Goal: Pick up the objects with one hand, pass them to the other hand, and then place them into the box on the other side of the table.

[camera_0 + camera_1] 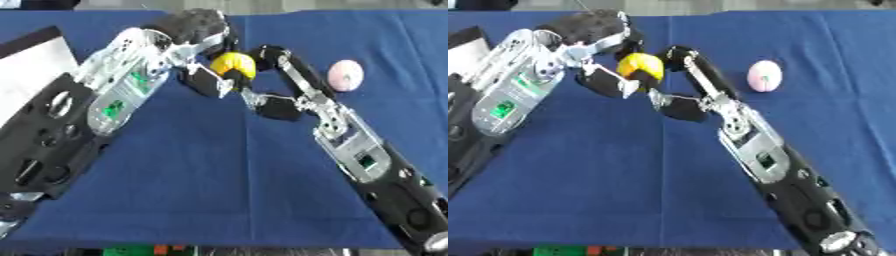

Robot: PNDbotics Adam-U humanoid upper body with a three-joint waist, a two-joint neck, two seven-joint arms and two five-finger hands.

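A yellow round object (233, 65) is held up over the blue table's far middle. My left hand (194, 29) comes in from the left, its fingers and thumb curled round the object from above and below. From the right, my right hand (293, 82) reaches it with long fingers (269, 52) lying against the object's right side. The right thumb's tip lies against the object's near lower side. A pink and white round object (346, 75) lies on the cloth to the right of both hands.
A white box (31, 67) with a dark rim stands at the table's left edge, partly behind my left forearm. The blue cloth (219, 175) covers the table. Green and orange things show below the near edge.
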